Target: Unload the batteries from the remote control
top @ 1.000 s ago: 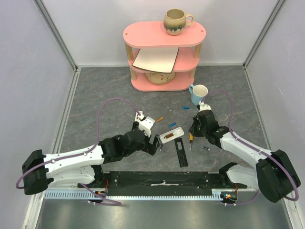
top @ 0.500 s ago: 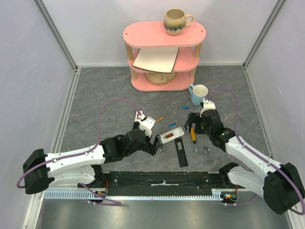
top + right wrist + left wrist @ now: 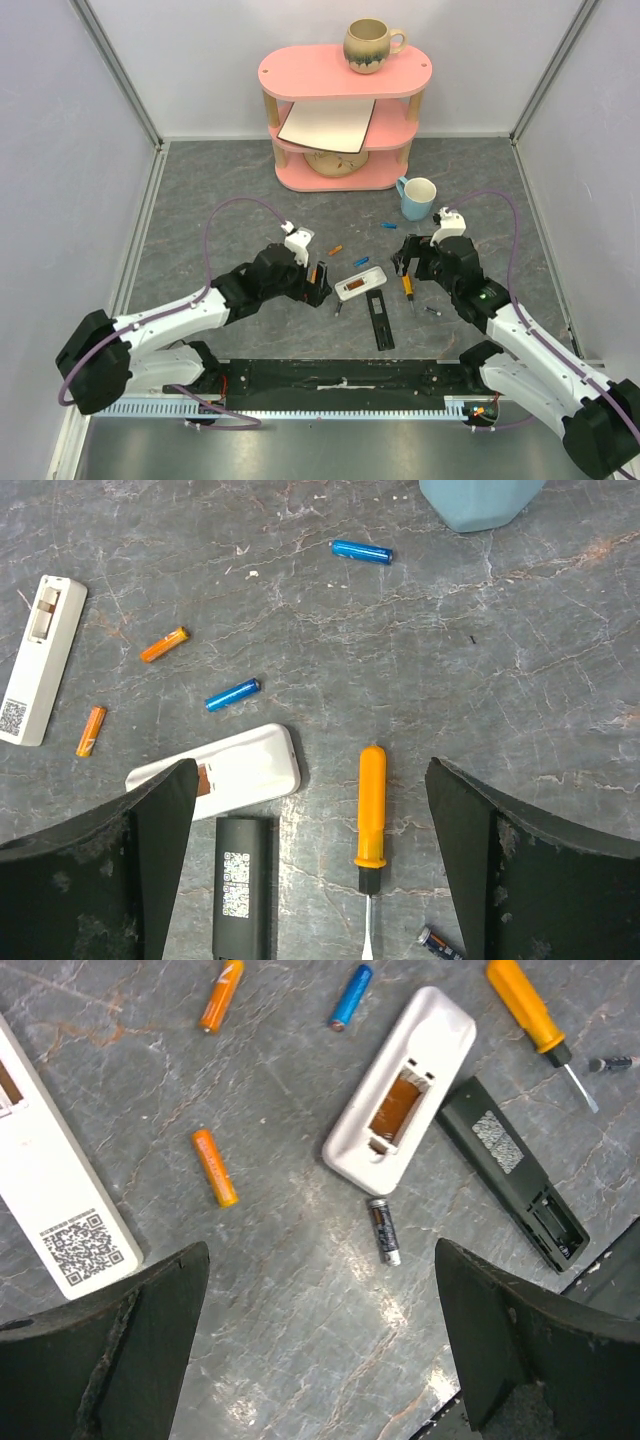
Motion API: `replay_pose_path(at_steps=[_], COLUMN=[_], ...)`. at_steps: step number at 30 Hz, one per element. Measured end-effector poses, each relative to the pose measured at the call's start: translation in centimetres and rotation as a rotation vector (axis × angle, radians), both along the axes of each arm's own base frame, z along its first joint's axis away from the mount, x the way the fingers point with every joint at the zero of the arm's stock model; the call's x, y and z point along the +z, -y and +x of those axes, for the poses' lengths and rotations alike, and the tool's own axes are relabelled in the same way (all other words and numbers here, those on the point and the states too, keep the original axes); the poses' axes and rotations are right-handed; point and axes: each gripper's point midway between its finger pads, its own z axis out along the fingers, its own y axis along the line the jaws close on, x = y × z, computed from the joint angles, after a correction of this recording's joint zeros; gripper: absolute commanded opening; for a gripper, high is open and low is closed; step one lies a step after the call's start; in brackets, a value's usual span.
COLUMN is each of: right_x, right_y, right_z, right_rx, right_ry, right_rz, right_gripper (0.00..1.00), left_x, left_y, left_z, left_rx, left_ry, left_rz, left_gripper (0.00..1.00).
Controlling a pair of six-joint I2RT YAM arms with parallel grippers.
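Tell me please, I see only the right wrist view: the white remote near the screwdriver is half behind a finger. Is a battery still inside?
Observer: The left wrist view shows the white remote with its compartment open, orange-brown inside, with no battery.
Operator: And the black remote?
Observer: Its compartment is open and looks empty.
Operator: Any hidden cell?
Observer: A dark battery lies beside the white remote's open end.
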Motion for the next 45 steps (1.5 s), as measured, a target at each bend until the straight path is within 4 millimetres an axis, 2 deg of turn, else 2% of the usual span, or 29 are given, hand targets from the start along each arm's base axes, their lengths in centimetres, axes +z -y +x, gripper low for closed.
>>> replay_pose_path(at_steps=[6, 10, 14, 18, 24, 29, 34, 45], right_x=[-0.3, -0.5, -0.8, -0.7, 0.3, 2.0, 3.9, 6.9], right_y=[0.1, 0.2, 0.5, 0.8, 1.6, 2.2, 2.9, 4.5], right_z=[-0.1, -0.2, -0.2, -0.4, -0.5, -0.6, -0.8, -1.9], right_rx=[-0.003, -0.006, -0.017, -0.028, -0.058, -0.088, -0.117, -0.167], right_ry=[-0.006, -0.011, -0.015, -0.014, 0.022, 0.082, 0.152, 0.257], right_rz=[-0.005, -0.010, -0.019, -0.024, -0.024, -0.007, 0.018, 0.060], right_gripper=[0.98, 0.98, 0.98, 0.97, 0.98, 0.98, 0.98, 0.98], left_x=[-1.7, -2.2, -1.3, 0.7, 5.1, 7.0, 9.9, 16.0], left_y=[-2.7, -5.9, -9.8, -13.0, -14.9, -16.6, -17.4, -17.4], left_z=[2.4, 4.1, 5.9, 7.0, 6.9, 6.6, 6.5, 5.7], left_rx=[0.076, 0.188, 0.325, 0.456, 0.541, 0.621, 0.651, 0.622], left_ry=[-0.103, -0.148, -0.142, -0.079, 0.076, 0.141, 0.198, 0.280], left_rz=[-0.043, -0.090, -0.166, -0.240, -0.303, -0.292, -0.305, -0.349], left_gripper=[0.99, 0.99, 0.99, 0.99, 0.99, 0.99, 0.99, 0.99])
